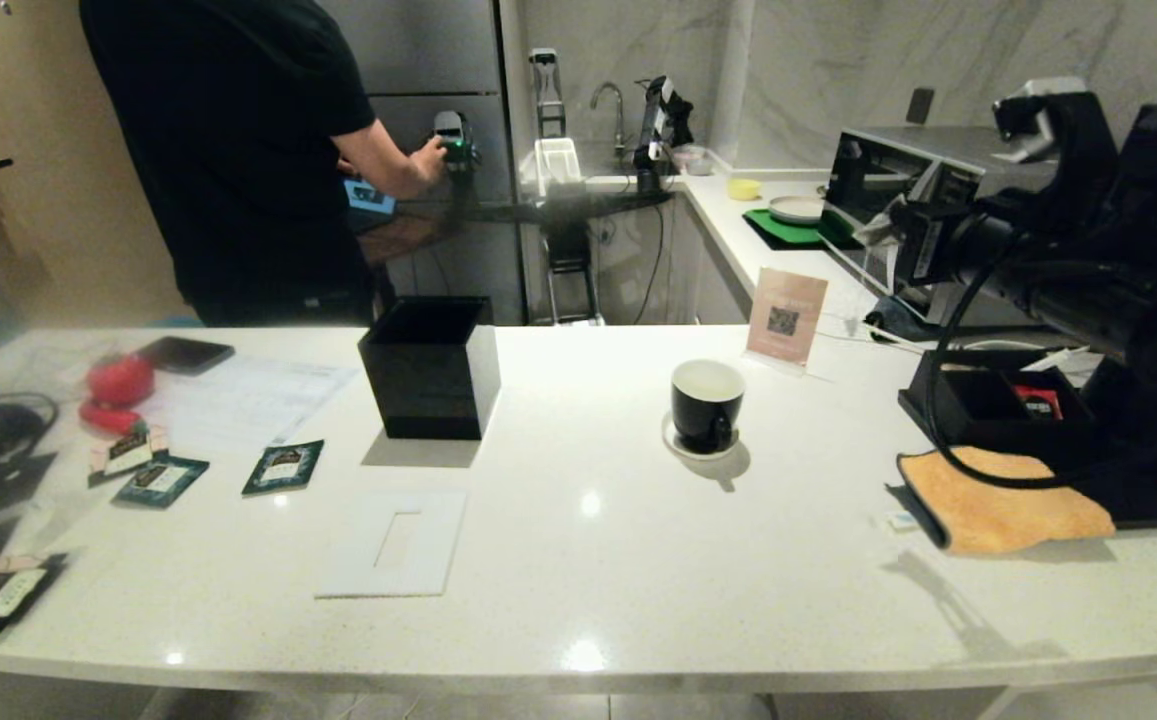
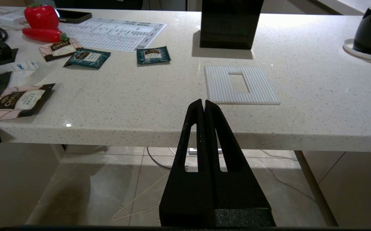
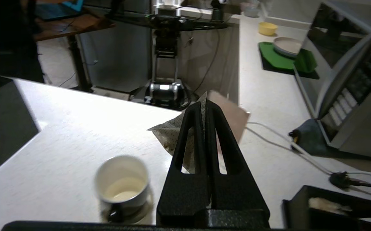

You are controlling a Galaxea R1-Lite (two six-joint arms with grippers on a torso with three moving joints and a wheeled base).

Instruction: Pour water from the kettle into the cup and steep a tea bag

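One cup: the cup (image 1: 706, 402) sits on its white saucer (image 1: 676, 443) mid-counter, right of the black box (image 1: 430, 367). We see pale liquid in it already, so we guess pouring is done.
One tea bag: the right gripper (image 3: 205, 104) is pinched tight on a tea bag (image 3: 172, 134), held up in the air just right of and beyond the cup, probably so it can swing over and dunk.
Zero kettles: we can't spot the kettle in any view.
Left gripper: the left gripper (image 2: 203, 103) is clamped on nothing, parked above the near counter edge, likely just out of the way.
Four sachets: we count four tea sachets (image 2: 153, 55) lying flat on the left side, spares we reckon.
One person: a person (image 1: 238, 150) stands far left behind the counter, busy with something else.
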